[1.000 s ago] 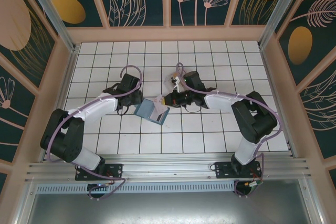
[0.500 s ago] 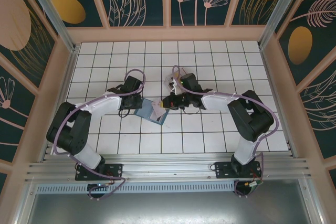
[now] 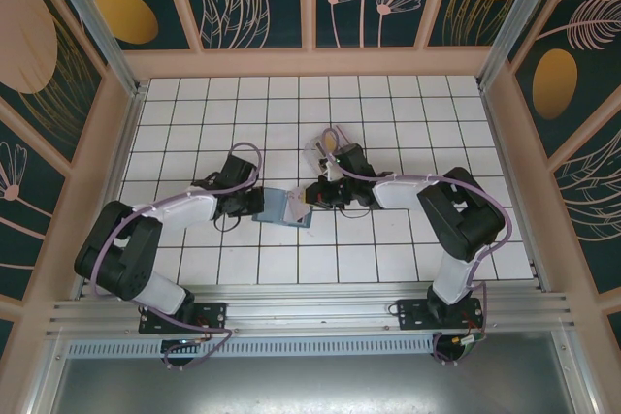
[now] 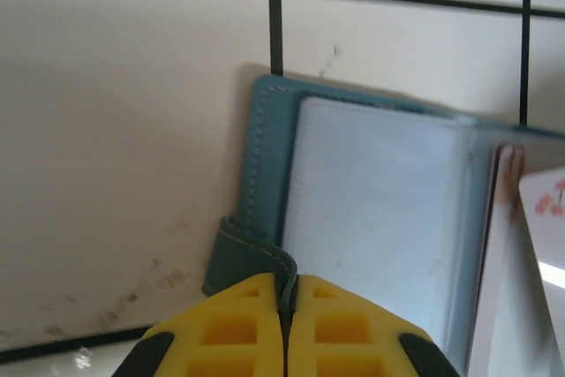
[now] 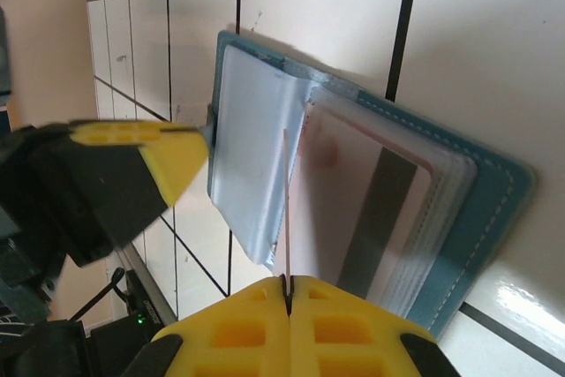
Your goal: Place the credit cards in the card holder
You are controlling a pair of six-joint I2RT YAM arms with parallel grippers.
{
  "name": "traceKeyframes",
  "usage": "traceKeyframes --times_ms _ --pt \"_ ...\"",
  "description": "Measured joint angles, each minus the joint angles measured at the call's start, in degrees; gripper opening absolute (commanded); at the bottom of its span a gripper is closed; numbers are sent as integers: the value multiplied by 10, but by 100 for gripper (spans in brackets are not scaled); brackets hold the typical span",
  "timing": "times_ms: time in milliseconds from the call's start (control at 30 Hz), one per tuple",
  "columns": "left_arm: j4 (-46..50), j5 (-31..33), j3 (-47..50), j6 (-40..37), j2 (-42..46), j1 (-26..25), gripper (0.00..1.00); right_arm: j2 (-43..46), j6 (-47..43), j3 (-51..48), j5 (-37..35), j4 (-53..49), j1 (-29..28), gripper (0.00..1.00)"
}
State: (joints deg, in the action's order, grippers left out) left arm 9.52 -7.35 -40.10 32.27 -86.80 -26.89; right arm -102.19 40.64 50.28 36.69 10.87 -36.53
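Right tool [image 5: 289, 284] is pinched shut on a credit card [image 5: 286, 209], held edge-on over the open teal wallet [image 5: 477, 192] at its 12 o'clock. Left tool [image 4: 284, 284] is clamped on the wallet's flap [image 4: 256, 253], with the wallet body at its 12–1 o'clock, flat on the bench [image 4: 115, 130]. Seen from above, a clear plastic container [image 3: 313, 149] sits apart at 12 o'clock of the right tool. Since a second ago the left tool has closed and the wallet lies flatter.
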Motion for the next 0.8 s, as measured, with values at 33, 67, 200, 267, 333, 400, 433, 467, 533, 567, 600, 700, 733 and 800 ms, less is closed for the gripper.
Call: traceKeyframes --times_ms 33,67,200,267,333,400,433,467,533,567,600,700,733,800 --pt "-12 -12 16 10 8 0 0 0 0 0 -1 1 1 3" --pt "-28 -23 34 21 18 0 0 0 0 0 -2 1 3 3" --pt "-74 -59 88 63 55 0 0 -1 2 0 -2 3 5 3" --pt "-84 -68 101 77 67 0 0 -6 2 0 0 9 5 3" --pt "-85 -68 108 84 77 0 0 -14 4 0 1 12 2 3" --pt "-84 -64 109 86 82 0 0 -20 4 0 4 14 -2 3" --pt "-83 -58 109 86 82 0 0 -21 4 1 6 14 -5 3" --pt "-80 -49 109 86 82 0 0 -23 4 2 7 14 -8 3" --pt "-71 -30 106 86 76 0 0 -24 3 8 9 14 -13 3" --pt "-69 -25 101 86 69 -1 0 -24 2 11 9 14 -15 3" --pt "-67 -22 96 86 63 -1 0 -24 2 14 9 14 -16 3" --pt "-70 -17 82 86 44 -1 0 -24 2 17 9 14 -18 3" --pt "-75 -18 82 86 42 -1 0 -25 2 17 9 14 -18 3" --pt "-81 -18 83 88 40 -1 0 -27 2 19 9 14 -18 3"
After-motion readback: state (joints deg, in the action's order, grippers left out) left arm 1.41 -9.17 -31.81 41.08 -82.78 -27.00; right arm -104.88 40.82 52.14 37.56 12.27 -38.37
